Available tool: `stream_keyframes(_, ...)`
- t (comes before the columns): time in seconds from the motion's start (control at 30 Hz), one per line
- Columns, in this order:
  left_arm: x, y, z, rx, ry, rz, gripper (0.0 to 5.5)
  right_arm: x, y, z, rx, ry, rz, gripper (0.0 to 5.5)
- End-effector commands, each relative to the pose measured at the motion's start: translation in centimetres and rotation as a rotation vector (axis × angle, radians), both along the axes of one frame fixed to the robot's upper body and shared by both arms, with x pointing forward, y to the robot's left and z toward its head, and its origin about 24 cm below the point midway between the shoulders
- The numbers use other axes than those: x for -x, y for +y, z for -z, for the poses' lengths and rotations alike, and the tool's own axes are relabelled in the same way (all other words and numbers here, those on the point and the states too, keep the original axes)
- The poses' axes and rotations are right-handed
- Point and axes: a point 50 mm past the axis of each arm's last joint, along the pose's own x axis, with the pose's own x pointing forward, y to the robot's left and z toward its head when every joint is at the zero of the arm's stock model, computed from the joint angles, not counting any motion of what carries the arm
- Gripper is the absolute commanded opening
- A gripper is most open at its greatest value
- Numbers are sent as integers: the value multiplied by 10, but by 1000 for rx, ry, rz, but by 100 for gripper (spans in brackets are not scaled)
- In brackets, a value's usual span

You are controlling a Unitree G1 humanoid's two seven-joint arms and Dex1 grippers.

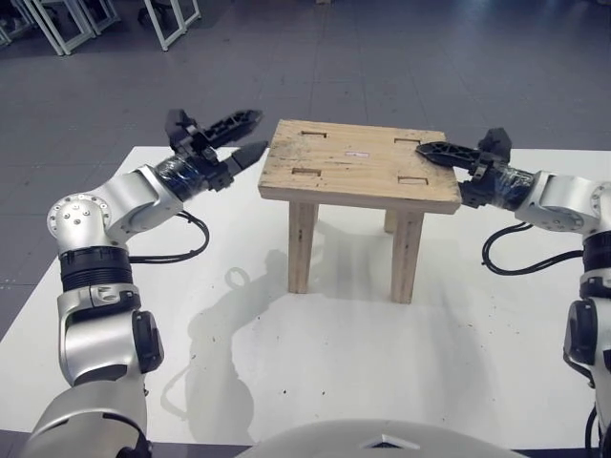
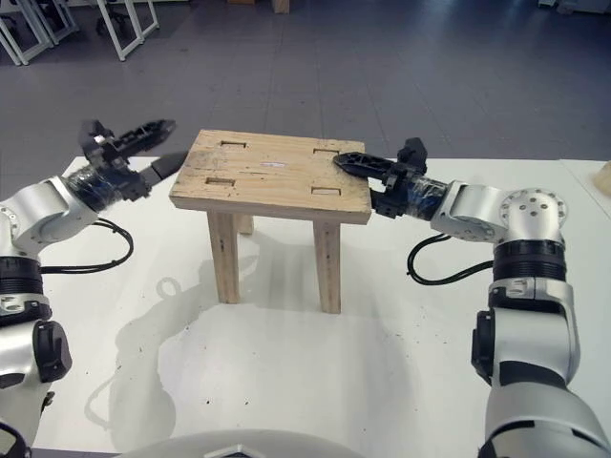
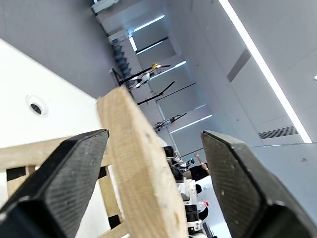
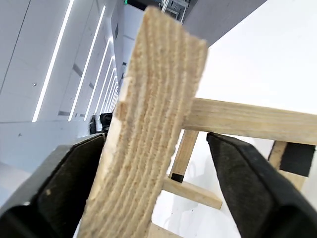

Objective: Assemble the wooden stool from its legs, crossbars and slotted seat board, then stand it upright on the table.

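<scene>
On table (image 1: 477, 343), upright wooden stool (image 1: 355, 168)

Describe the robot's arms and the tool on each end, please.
The left arm and right arm are chunky silver shells joined by black ribbed rings, with round caps dotted with small screws. A black cable loops out from each forearm. The left tool and right tool are black, each with two long tapered fingers with textured pads.

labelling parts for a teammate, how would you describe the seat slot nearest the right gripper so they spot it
A wooden stool stands on the white table, four rectangular slots cut in its seat board. Take the slot at the far corner on the robot's right. Only this one has a black finger of the right gripper lying right beside it.
</scene>
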Motion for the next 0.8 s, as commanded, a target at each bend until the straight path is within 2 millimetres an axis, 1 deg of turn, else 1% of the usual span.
stream_keyframes(0.03,0,16,-6,14,-29,-48,347,-3,-23,-1,40,-3,98,439)
stream_keyframes(0.17,1,28,1,42,-49,-143,347,-8,-33,-7,-7,-52,168,439)
stream_keyframes(0.27,2,33,10,63,-67,-234,347,-10,-42,-5,-38,-83,241,439)
stream_keyframes(0.33,1,36,20,-20,-70,-352,347,-11,-53,-1,-19,-103,315,439)
stream_keyframes(0.4,-2,34,30,-180,-96,-480,347,-12,-67,5,19,-129,423,439)
stream_keyframes(0.43,-3,30,34,-294,-121,-548,347,-15,-74,13,138,-165,505,439)
stream_keyframes(0.5,-4,20,49,-576,-156,-674,347,-18,-83,36,545,-242,658,439)
stream_keyframes(0.53,-3,16,54,-712,-194,-722,347,-18,-83,43,721,-316,698,439)
stream_keyframes(0.57,-3,9,61,-837,-224,-766,347,-15,-73,53,899,-406,708,439)
stream_keyframes(0.63,-2,-3,73,-1036,-291,-832,347,-3,-44,68,1121,-543,709,439)
stream_keyframes(0.67,1,-5,79,-1081,-300,-881,347,5,-31,75,1135,-570,752,439)
stream_keyframes(0.7,3,-5,84,-1112,-311,-917,347,11,-24,79,1131,-571,795,439)
stream_keyframes(0.73,7,-6,86,-1140,-331,-939,347,17,-20,81,1149,-594,826,439)
stream_keyframes(0.8,16,-7,90,-1140,-354,-939,347,24,-13,88,1105,-568,862,439)
